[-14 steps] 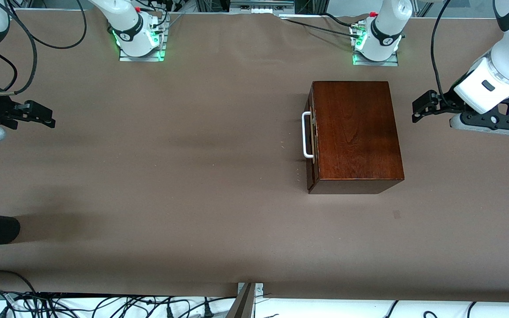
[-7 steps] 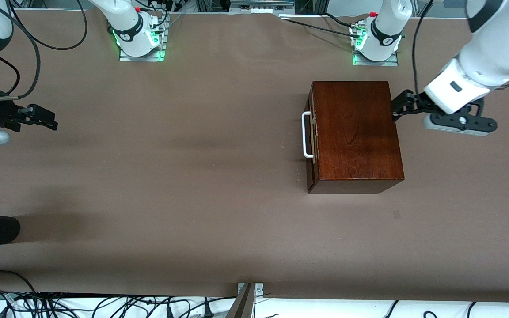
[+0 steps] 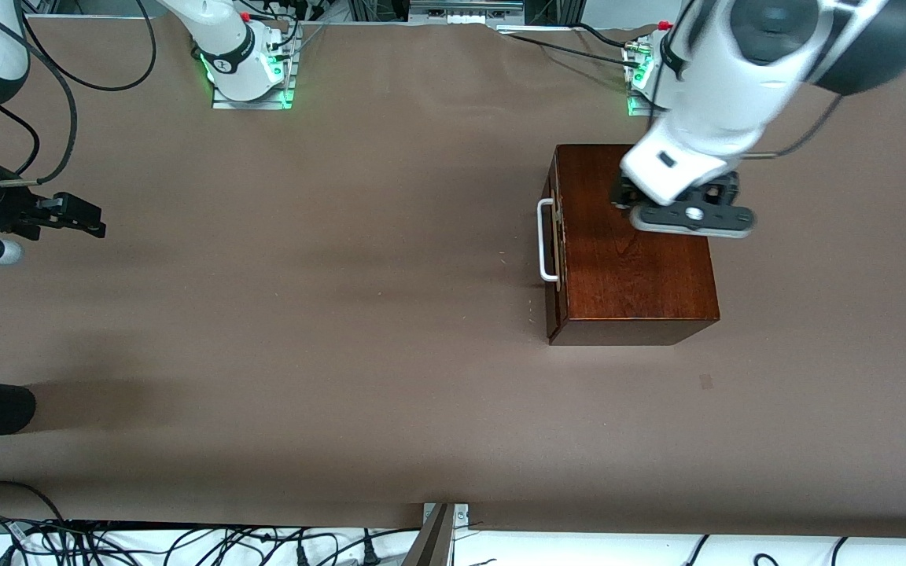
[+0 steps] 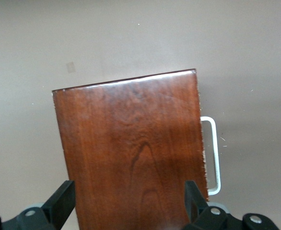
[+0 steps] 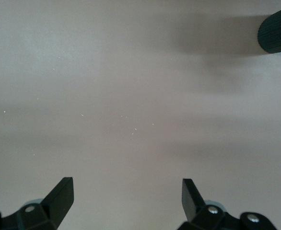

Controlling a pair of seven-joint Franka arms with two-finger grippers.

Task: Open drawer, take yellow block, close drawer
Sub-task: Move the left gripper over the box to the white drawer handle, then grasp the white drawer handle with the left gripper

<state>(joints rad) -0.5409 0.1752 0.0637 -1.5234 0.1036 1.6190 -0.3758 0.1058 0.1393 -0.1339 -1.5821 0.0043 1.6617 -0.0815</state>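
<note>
Front view: glossy dark mahogany box [image 3: 632, 236], drawer [image 3: 554, 240] shut; left gripper [image 4: 128, 206] spread wide above it; right gripper [image 5: 127, 201] wide, empty, parked at the right arm's end.

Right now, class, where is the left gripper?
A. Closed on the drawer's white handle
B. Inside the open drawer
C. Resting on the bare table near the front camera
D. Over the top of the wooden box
D: the left gripper hangs over the wooden box, fingers open, clear of the white handle.
</note>
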